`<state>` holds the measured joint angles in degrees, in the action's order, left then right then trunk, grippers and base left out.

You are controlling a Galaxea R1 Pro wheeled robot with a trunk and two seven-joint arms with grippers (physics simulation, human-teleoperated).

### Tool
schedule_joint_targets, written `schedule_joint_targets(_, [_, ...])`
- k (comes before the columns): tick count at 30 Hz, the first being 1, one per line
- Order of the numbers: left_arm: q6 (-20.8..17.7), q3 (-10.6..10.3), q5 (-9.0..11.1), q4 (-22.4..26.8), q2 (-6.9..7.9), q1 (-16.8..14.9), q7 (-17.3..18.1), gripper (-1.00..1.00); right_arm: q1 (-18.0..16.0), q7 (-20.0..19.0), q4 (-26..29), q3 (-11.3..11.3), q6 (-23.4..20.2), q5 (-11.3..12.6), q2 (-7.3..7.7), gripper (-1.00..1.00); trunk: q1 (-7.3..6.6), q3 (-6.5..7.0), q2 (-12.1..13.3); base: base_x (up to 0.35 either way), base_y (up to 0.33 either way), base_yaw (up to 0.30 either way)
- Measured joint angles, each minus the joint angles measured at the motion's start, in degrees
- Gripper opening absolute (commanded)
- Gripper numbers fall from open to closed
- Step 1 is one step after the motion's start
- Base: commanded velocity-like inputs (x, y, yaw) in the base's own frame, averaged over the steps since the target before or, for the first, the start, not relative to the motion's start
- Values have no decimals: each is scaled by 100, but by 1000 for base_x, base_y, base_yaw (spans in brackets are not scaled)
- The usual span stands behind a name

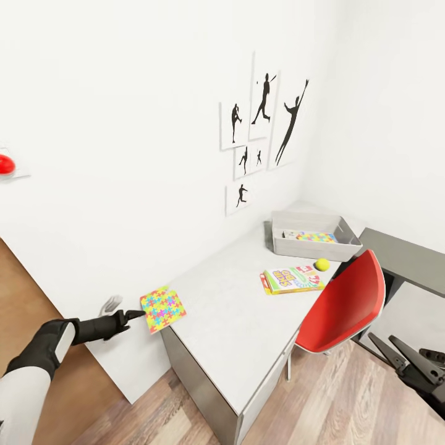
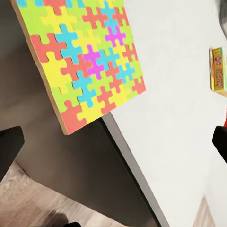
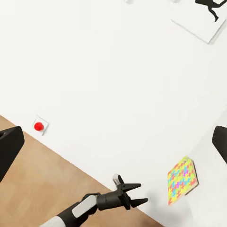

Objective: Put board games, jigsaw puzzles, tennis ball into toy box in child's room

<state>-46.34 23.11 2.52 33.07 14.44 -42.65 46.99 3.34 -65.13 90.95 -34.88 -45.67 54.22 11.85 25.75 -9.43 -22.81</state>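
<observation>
The left hand [image 1: 137, 314] reaches out toward a jigsaw puzzle [image 1: 162, 308] that sticks out over the near corner of the bench [image 1: 235, 321]. Its fingers are spread wide, with the tips still short of the puzzle's edge, so they do not touch it or grip it. The puzzle hangs partly off the corner, maybe so the hand can get at its thin edge. It seems tipped up a bit too, though that is hard to judge. Farther along the bench sits the toy box [image 1: 314, 246], pushed near the wall corner. Inside it another puzzle [image 1: 316, 237] peeks out, and something pale lies beside it that I cannot make out. The tennis ball [image 1: 322, 264] rests just in front of the box, and a board game [image 1: 292, 279] lies flat near it. A red chair [image 1: 343, 306] covers part of the bench edge. The right hand [image 1: 411, 363] waits low with its fingers wide and nothing in them.
</observation>
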Motion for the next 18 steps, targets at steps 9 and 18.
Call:
schedule_joint_targets(9, [529,13,1,-184,4,-73,-118,100,1,-20,-1,-81,-23,6,13,100,0,0,0,0,0,0])
schedule_joint_targets(18, [605,5,11,-211,-5,-81,-75,100,1,-32,-1,-105,-27,7,-7,100,0,0,0,0,0,0])
